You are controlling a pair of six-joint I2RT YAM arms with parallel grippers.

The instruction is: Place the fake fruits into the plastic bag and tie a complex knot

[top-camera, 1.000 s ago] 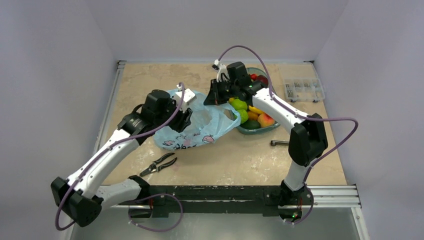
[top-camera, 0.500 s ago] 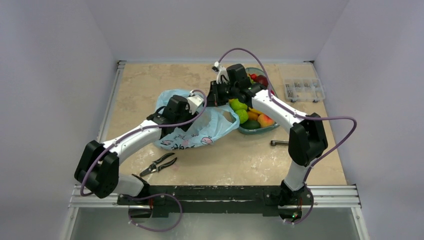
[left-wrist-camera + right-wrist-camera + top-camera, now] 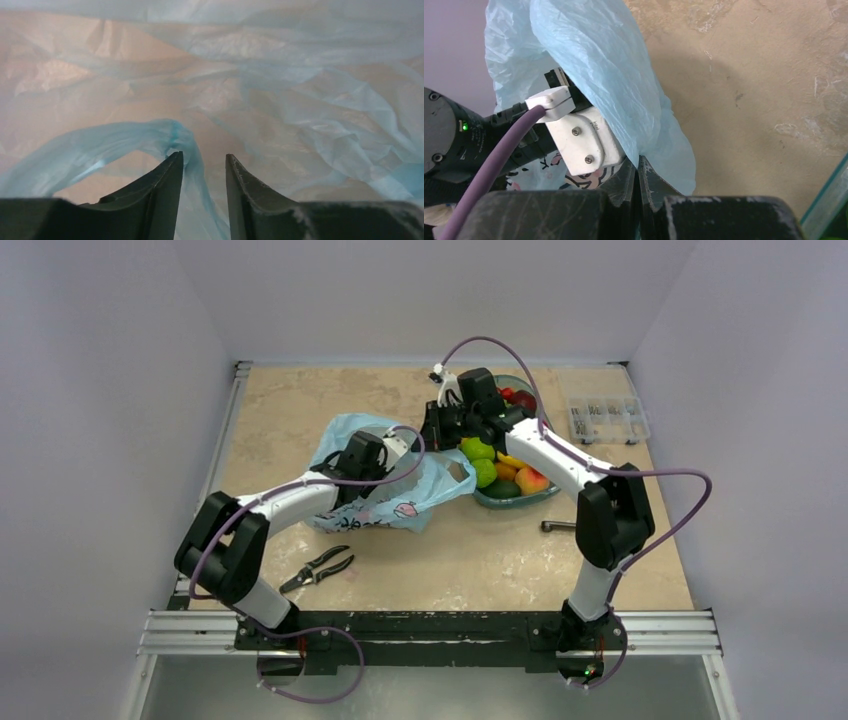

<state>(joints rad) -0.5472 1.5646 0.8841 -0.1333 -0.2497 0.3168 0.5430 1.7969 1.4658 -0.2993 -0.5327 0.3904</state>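
The light-blue plastic bag [image 3: 372,490] lies on the table left of the dish. My left gripper [image 3: 202,159] is inside the bag's mouth, open, with a twisted blue strip of bag [image 3: 175,137] against its left finger; plastic surrounds it. My right gripper [image 3: 638,172] is shut on the bag's upper edge [image 3: 624,100] and holds it up, next to the left wrist's white camera mount [image 3: 583,140]. It also shows in the top view [image 3: 440,430]. The fake fruits [image 3: 482,462], green, orange, peach and red, sit in the teal dish. No knot shows.
The teal oval dish [image 3: 520,498] stands right of the bag under the right forearm. Black pliers [image 3: 318,568] lie in front of the bag. A small dark tool [image 3: 560,527] lies front right. A clear parts box [image 3: 603,418] sits at the back right.
My left arm has stretched forward and to the right, and its gripper has gone into the bag's mouth. My right gripper has stayed shut on the bag's edge, nearly in place.
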